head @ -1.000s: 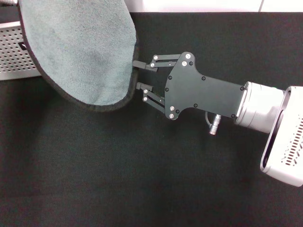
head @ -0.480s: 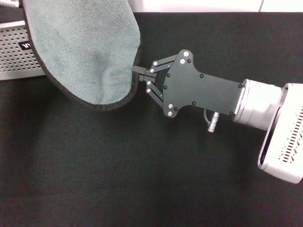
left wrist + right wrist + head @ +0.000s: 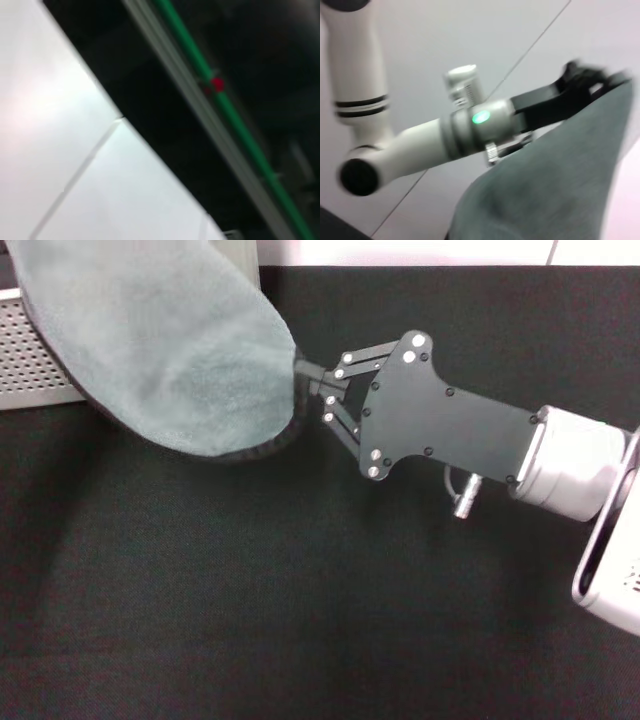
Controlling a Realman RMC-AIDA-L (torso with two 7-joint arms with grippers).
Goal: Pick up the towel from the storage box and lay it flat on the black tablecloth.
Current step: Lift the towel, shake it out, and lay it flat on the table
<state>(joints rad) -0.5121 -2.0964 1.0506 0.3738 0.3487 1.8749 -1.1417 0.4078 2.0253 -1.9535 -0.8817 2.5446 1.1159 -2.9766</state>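
Observation:
The towel hangs at the upper left of the head view, grey-green face showing, dark trim along its lower edge. It hangs in front of the light grey perforated storage box. My right gripper reaches in from the right and is shut on the towel's right edge. My left gripper is out of the head view. In the right wrist view my left gripper is shut on the top corner of the towel, holding it up. The black tablecloth spreads below.
A white wall runs beyond the tablecloth's far edge. My left arm's white links stand high in the right wrist view. The left wrist view shows only a pale surface and a green strip.
My right gripper was open beside the towel's edge, then shut on it. Towel and right gripper have since shifted slightly up and right.

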